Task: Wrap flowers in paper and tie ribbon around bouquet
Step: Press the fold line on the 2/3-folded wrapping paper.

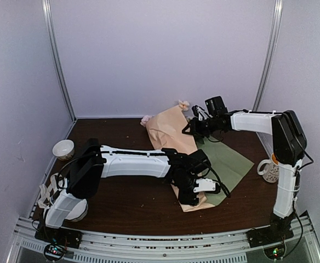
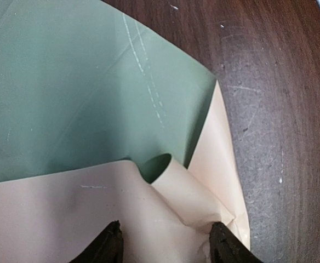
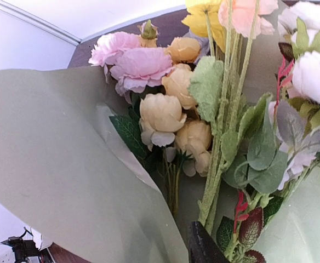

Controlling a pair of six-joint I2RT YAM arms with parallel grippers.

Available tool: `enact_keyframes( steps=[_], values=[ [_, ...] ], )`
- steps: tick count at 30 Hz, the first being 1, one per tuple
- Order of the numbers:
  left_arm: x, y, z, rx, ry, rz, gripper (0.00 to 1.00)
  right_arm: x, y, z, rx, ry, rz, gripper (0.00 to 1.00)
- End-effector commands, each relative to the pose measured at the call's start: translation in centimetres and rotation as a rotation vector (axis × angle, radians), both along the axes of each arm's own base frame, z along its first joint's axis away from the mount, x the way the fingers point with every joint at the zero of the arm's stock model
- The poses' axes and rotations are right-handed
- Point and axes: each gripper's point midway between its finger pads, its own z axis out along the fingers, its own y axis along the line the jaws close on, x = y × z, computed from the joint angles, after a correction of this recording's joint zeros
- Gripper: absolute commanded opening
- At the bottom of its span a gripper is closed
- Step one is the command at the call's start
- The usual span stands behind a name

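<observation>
A bowl (image 1: 63, 149) stands at the left. The left gripper (image 2: 168, 246) is over the near end of the peach sheet (image 1: 171, 129), jaws apart, holding nothing. The green sheet (image 1: 228, 161) lies under it and shows out to the right. The flowers (image 3: 171, 104) lie at the far end. The right gripper (image 1: 192, 127) is beside them; whether its jaws are open I cannot tell. A mug (image 1: 268, 169) stands at the right

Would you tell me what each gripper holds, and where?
Left gripper stands open over the pink paper, holding nothing; the right gripper, by the flowers, cannot be judged.
</observation>
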Motion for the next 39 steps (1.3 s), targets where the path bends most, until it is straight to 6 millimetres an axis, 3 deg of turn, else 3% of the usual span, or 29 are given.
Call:
enact_keyframes(
  steps=[1,5,6,12,20,26,29,34,39],
  values=[
    [-0.5,0.2,-0.9,0.015,0.038,-0.021,0.58,2.3,-0.5,1.7,-0.04,-0.07,-0.029,0.25],
    [-0.5,0.3,-0.9,0.016,0.04,-0.021,0.58,3.9,0.5,2.1,-0.021,-0.068,-0.022,0.0],
    [-0.5,0.3,-1.0,0.018,0.041,-0.021,0.58,4.3,0.3,2.0,-0.03,-0.067,-0.035,0.0],
    [-0.5,0.3,-1.0,0.015,0.041,-0.022,0.59,7.0,-2.7,0.8,-0.027,-0.036,-0.178,0.0],
    [-0.4,0.3,-0.8,0.007,0.052,-0.024,0.59,9.2,-4.8,-3.1,0.038,0.071,-0.278,0.0],
    [-0.4,0.3,-0.9,0.007,0.055,-0.023,0.59,9.3,-5.6,-5.3,0.085,0.124,-0.325,0.0],
    [-0.4,0.2,-0.9,0.004,0.057,-0.024,0.59,9.1,-5.8,-6.0,0.081,0.142,-0.327,0.05],
    [-0.4,0.3,-1.0,-0.009,0.089,-0.026,0.57,8.8,-6.0,-5.9,0.097,0.148,-0.328,0.19],
    [-0.1,0.3,-1.0,-0.016,0.114,-0.021,0.56,7.6,-6.1,-5.8,0.091,0.154,-0.303,0.24]
  ],
)
